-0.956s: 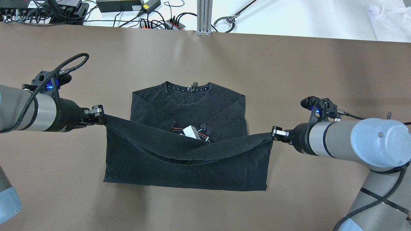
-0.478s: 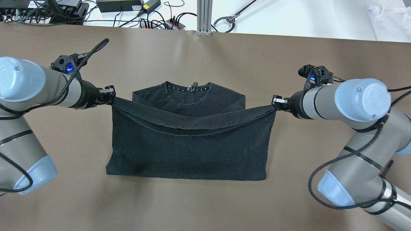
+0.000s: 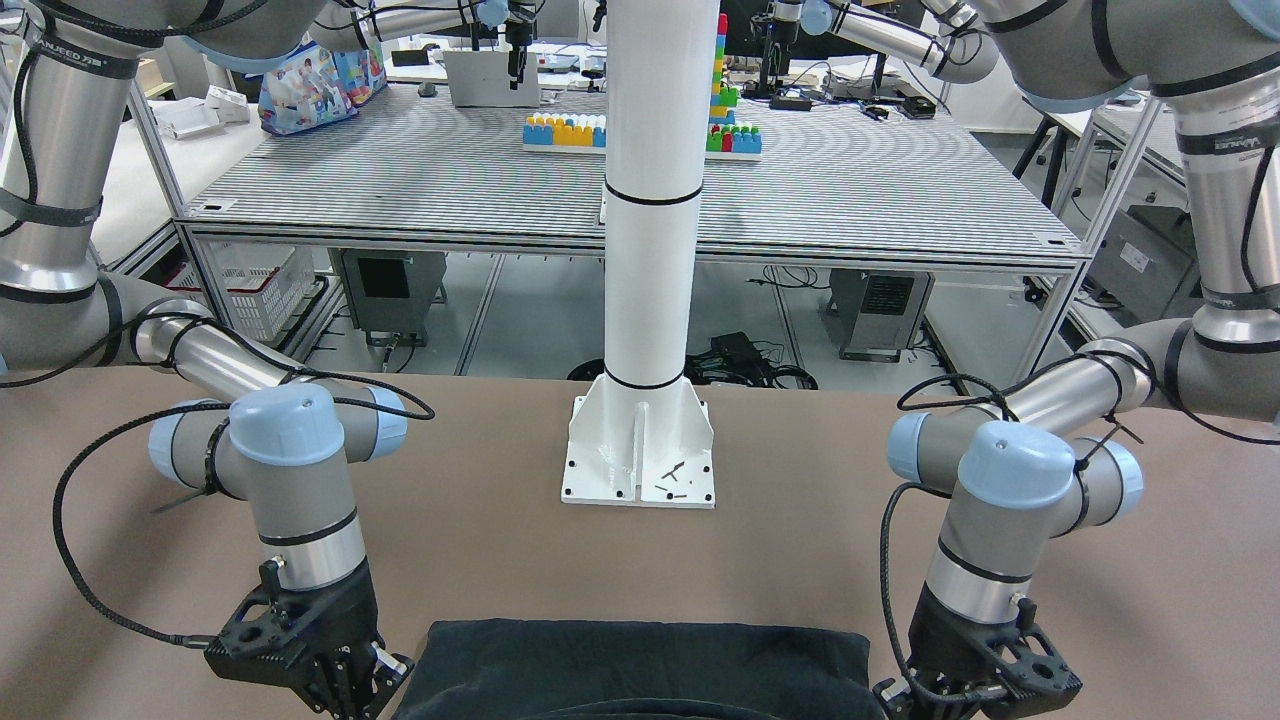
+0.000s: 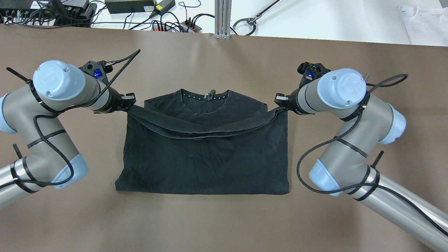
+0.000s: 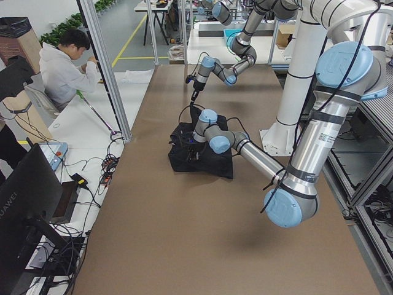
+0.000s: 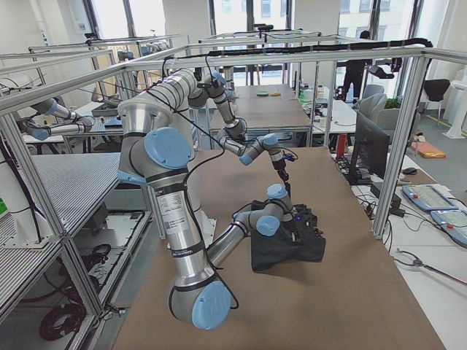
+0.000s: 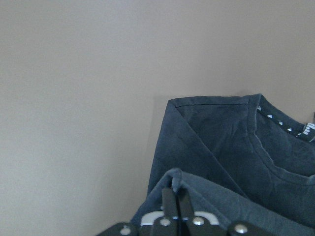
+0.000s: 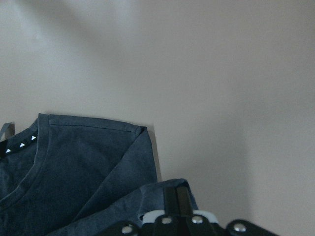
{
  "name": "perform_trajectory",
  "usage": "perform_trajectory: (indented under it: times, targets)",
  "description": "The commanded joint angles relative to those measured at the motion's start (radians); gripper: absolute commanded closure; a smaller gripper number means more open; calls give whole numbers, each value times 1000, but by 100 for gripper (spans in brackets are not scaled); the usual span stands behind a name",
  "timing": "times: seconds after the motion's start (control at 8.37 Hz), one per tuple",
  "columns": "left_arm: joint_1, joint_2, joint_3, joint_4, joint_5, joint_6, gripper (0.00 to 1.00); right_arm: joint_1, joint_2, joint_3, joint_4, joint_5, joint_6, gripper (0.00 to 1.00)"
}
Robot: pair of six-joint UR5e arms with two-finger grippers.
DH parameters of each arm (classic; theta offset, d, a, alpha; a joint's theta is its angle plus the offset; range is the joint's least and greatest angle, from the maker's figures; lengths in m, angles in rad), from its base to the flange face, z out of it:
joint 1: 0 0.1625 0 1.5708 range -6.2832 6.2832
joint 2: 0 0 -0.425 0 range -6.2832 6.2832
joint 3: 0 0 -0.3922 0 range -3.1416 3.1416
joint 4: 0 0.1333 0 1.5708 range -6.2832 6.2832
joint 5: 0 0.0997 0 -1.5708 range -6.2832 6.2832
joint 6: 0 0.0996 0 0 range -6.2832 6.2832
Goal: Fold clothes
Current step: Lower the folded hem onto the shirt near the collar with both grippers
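Observation:
The clothes [image 4: 206,154] are a black T-shirt lying flat on the brown table, collar [image 4: 204,96] at the far side. Its lower half is doubled over the chest, and the raised hem sags between my two grippers just below the collar. My left gripper [image 4: 130,104] is shut on the hem's left corner, with the pinched cloth showing in the left wrist view [image 7: 173,189]. On the other side my right gripper [image 4: 280,104] is shut on the right corner, seen close up [image 8: 173,189]. The front view shows only the fold's near edge [image 3: 640,660].
A white pillar [image 3: 650,250] on a base plate [image 3: 640,455] stands behind the shirt on the robot's side. Cables and power strips [image 4: 168,21], a metal post [image 4: 222,17] and a white cloth [image 4: 423,19] lie past the table's far edge. A person [image 5: 64,67] sits off-table.
Both grippers have carried the hem away from the robot, up toward the collar, and drawn closer together. The folded-over layer now covers the sleeves and the small white object.

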Motion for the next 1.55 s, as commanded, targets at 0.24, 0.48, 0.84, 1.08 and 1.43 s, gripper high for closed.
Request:
perform_trajectory:
  times: [0.24,0.48,0.84,1.08,1.43]
  targets:
    - [-2,-27,185,-143,15,28,100,-12,87,-263,95,-9,-4,100]
    - [-4,-25,185,-143,15,54,100,-12,78,-286,131,-9,-17,100]
    - [-8,-27,183,-143,14,55,100,-2,80,-284,131,-9,-57,100]
    - [-57,-37,180,-142,0,113,100,14,80,-284,131,-9,-103,100]
    - [-59,-50,220,-143,5,135,100,14,80,-292,129,-10,-125,90]
